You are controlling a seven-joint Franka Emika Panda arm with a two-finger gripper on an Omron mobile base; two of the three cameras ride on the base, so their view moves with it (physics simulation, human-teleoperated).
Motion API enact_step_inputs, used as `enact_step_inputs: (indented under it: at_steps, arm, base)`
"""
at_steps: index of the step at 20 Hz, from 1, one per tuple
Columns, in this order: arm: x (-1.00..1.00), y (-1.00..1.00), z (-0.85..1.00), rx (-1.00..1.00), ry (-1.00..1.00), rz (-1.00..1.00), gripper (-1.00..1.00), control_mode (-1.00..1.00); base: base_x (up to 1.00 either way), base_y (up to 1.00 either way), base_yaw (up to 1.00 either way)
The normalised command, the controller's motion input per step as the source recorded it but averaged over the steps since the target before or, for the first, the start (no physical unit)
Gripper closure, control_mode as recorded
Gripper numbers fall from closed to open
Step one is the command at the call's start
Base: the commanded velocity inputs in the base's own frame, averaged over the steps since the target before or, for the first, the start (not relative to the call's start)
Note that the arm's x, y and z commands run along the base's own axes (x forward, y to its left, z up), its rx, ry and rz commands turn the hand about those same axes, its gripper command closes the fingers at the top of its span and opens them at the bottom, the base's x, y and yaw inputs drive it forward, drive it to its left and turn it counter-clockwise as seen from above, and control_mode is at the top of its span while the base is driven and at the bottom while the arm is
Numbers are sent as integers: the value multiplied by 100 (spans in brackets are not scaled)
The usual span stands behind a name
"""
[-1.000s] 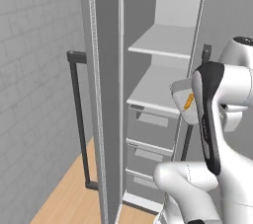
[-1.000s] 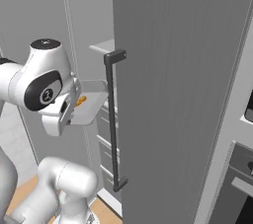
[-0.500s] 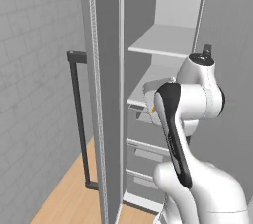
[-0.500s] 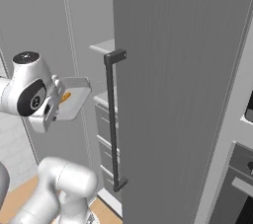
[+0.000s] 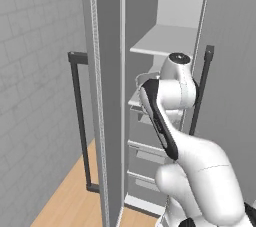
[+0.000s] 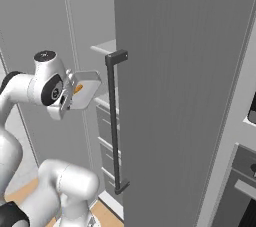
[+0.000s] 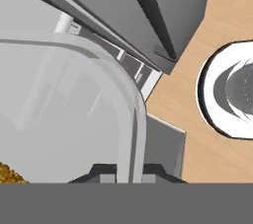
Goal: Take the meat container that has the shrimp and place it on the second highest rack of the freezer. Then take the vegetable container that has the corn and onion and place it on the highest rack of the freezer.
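Hand (image 7: 129,171) clenched on rim of clear container (image 7: 74,119), beside open freezer (image 6: 165,81) shelves

A glossy white arm (image 5: 200,166) of rounded segments, with dark joints and black trim.

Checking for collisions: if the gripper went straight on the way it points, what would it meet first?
The gripper is shut on the container rim; beyond it, probably the lower drawers or wooden floor; depth unclear.
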Motion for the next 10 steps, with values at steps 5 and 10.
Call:
enact_step_inputs:
  at_steps: [5,10]
  arm:
    - [100,-34,-44,0,0,0,100,-100]
    - [94,-13,-59,0,0,0,100,-100]
  base:
    - [0,0,0]
    - [0,0,0]
